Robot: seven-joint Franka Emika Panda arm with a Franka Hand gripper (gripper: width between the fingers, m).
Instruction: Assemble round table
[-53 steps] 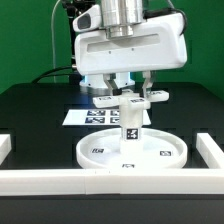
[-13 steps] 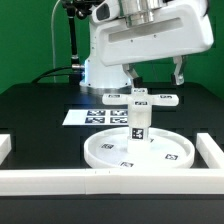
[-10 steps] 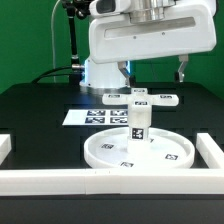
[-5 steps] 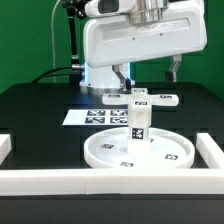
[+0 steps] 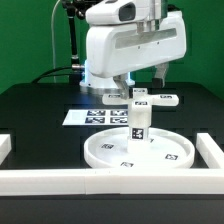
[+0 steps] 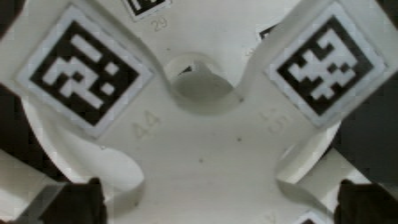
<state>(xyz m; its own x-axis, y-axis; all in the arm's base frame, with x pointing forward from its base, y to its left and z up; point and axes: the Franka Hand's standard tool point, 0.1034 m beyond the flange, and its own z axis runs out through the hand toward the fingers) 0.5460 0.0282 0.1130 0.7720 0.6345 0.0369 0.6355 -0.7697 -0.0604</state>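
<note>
**Jaws apart above the base, holding nothing**

One disc [image 5: 137, 150] sits on the table, one leg [image 5: 137, 124] upright at its centre. One cross-shaped base [image 5: 141, 98] sits on top of the leg. My gripper [image 5: 140, 78] hangs over that base; four tags [image 6: 86, 68] show on it.

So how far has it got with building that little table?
Most of it looks built: the short leg stands upright in the middle of the round disc, and the cross-shaped base sits on top of the leg. The gripper hovers just above the base, holding nothing, fingers apart. Whether the base is fully tightened cannot be told.
</note>
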